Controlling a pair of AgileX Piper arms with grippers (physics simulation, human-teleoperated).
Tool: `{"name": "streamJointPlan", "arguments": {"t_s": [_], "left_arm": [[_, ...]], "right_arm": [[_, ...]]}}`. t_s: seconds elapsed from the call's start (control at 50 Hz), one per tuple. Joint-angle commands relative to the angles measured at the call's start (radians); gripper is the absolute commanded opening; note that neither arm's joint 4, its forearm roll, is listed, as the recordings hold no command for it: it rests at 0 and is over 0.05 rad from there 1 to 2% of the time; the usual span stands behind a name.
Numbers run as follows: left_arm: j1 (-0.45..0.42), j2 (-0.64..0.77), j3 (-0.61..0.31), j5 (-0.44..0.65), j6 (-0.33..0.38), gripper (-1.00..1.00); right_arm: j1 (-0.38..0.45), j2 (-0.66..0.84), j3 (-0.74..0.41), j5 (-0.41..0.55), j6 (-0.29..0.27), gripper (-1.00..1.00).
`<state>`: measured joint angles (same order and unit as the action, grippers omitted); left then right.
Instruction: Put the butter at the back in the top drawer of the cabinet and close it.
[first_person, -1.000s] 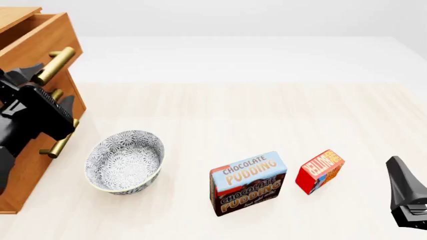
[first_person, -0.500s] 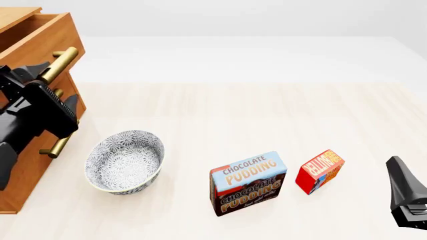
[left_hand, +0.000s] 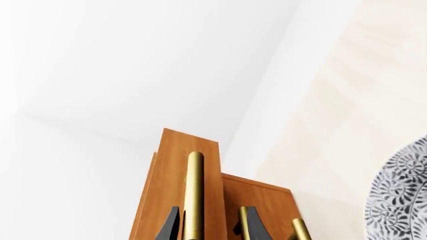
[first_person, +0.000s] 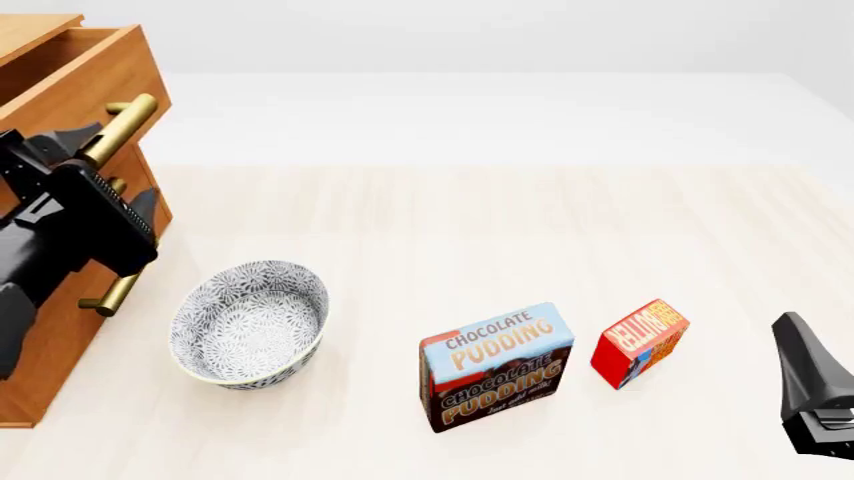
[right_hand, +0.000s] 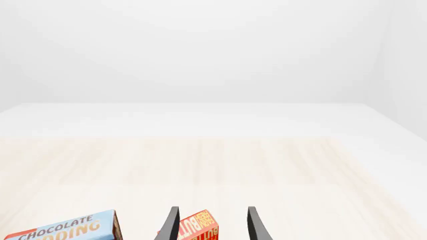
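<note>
The cabinet (first_person: 54, 330) stands at the table's left edge with its top drawer (first_person: 94, 75) pulled partly out. My left gripper (first_person: 104, 172) is open and straddles the drawer's brass handle (first_person: 118, 125); in the left wrist view the handle (left_hand: 194, 192) lies against one of the fingers (left_hand: 171, 226). The butter (first_person: 641, 341), a small red box, lies near the front right, beside the Chocolate Pudding box (first_person: 497, 365). My right gripper (first_person: 801, 345) hangs open and empty to the butter's right, apart from it. In the right wrist view the butter (right_hand: 199, 228) shows between the spread fingers (right_hand: 253, 224).
A patterned bowl (first_person: 250, 322) sits on the table just right of the cabinet, below my left arm. The two lower drawers' handles (left_hand: 247, 220) show beside the top one. The pudding box (right_hand: 63, 230) stands left of the butter.
Over the first half second my left gripper rose slightly along the top handle and the drawer front edged outward a little. Since then nothing has moved. The right arm stayed still.
</note>
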<state>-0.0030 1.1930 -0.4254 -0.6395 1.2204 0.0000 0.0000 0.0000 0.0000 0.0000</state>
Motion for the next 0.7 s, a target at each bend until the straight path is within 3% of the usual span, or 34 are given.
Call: {"name": "streamJointPlan", "arguments": {"t_s": [0.02,0.2,0.22,0.24,0.4,0.44,0.54,0.7], "left_arm": [[-0.017,0.071,0.058,0.076,-0.017,1.0],[-0.017,0.071,0.058,0.076,-0.017,1.0],[-0.043,-0.329,-0.067,0.476,-0.135,1.0],[-0.04,-0.541,-0.078,0.689,-0.139,1.0],[-0.031,-0.61,-0.171,0.847,-0.205,1.0],[-0.06,-0.615,-0.18,0.827,-0.199,1.0],[-0.043,-0.655,-0.247,0.922,-0.239,1.0],[-0.048,-0.637,-0.383,1.045,-0.34,1.0]], "right_arm": [[0.0,0.0,0.0,0.0,0.0,1.0],[0.0,0.0,0.0,0.0,0.0,1.0],[0.0,0.0,0.0,0.0,0.0,1.0],[0.0,0.0,0.0,0.0,0.0,1.0],[0.0,0.0,0.0,0.0,0.0,1.0],[0.0,0.0,0.0,0.0,0.0,1.0],[0.0,0.0,0.0,0.0,0.0,1.0],[0.0,0.0,0.0,0.0,0.0,1.0]]}}
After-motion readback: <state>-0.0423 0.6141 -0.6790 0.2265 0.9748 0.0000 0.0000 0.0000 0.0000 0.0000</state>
